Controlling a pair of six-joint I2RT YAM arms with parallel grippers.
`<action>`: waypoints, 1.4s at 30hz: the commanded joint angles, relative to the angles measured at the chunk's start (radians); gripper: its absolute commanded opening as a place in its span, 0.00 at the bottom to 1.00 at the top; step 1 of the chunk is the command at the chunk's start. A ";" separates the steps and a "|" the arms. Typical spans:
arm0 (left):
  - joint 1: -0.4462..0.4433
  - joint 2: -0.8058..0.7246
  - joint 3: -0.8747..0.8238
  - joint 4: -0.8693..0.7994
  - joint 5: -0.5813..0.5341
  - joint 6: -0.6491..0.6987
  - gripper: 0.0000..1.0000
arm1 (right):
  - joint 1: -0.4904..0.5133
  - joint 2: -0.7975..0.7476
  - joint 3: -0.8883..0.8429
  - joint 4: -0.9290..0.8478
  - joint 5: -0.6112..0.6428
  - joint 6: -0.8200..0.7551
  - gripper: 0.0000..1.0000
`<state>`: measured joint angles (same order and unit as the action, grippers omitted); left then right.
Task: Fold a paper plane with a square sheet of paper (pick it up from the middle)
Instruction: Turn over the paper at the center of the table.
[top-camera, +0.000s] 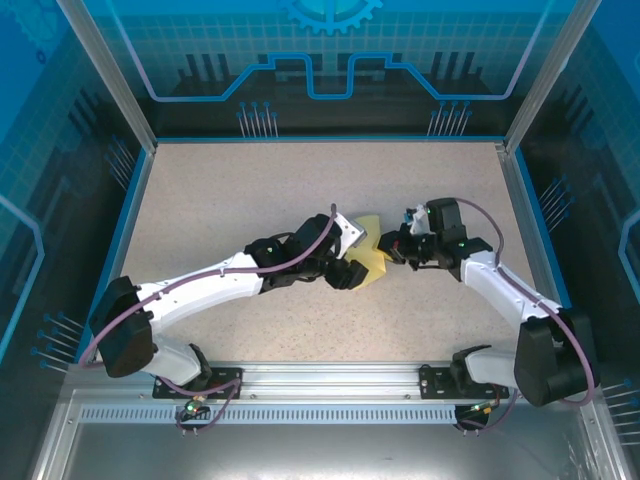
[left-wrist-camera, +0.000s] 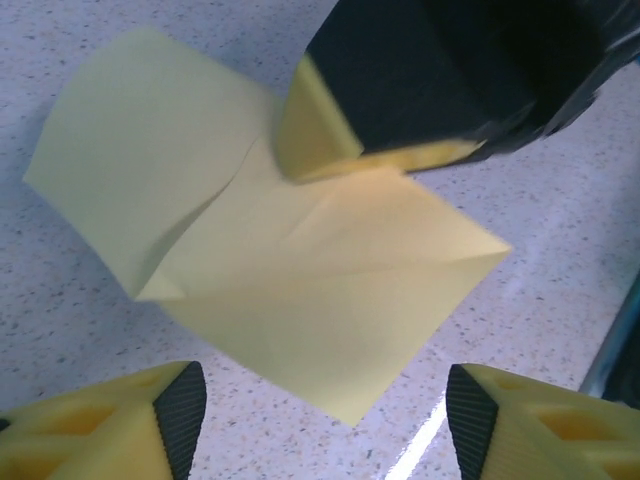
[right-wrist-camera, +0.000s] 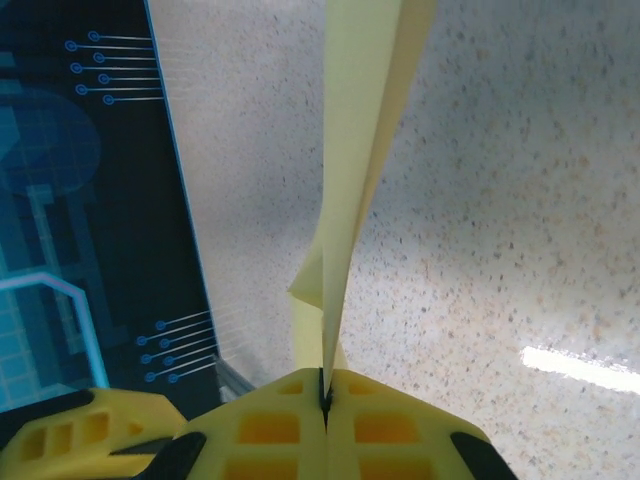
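The pale-yellow sheet of paper (top-camera: 372, 259) is near the table's middle, partly folded, with creases and a flap turned over. In the left wrist view the sheet of paper (left-wrist-camera: 300, 270) spreads over the table just ahead of my left gripper (left-wrist-camera: 325, 400). That gripper is open, its fingertips either side of the paper's near corner and apart from it. My right gripper (right-wrist-camera: 325, 395) is shut on an edge of the paper (right-wrist-camera: 360, 150), which rises from its tips as a thin doubled fold. From above, the left gripper (top-camera: 350, 268) and right gripper (top-camera: 393, 254) meet at the sheet.
The speckled tabletop (top-camera: 250, 190) is bounded by blue walls and a metal frame post (top-camera: 540, 90). A rail (top-camera: 330, 380) runs along the near edge by the arm bases. The right gripper's fingers pinch the paper's right edge.
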<state>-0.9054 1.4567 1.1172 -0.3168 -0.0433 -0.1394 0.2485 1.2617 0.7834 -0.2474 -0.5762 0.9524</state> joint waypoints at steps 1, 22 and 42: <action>0.027 -0.024 0.012 -0.015 -0.027 0.002 0.69 | -0.007 -0.012 0.090 -0.216 0.126 -0.169 0.00; 0.508 -0.124 -0.069 0.030 0.399 -0.280 0.89 | 0.511 0.325 0.415 -0.762 1.332 -0.413 0.00; 0.605 -0.166 -0.048 -0.091 0.413 -0.207 0.90 | 0.834 0.779 0.636 -0.765 1.265 -0.305 0.15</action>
<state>-0.3191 1.3209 1.0576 -0.3679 0.3389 -0.3828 1.0618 2.0201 1.3895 -1.0409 0.7399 0.6304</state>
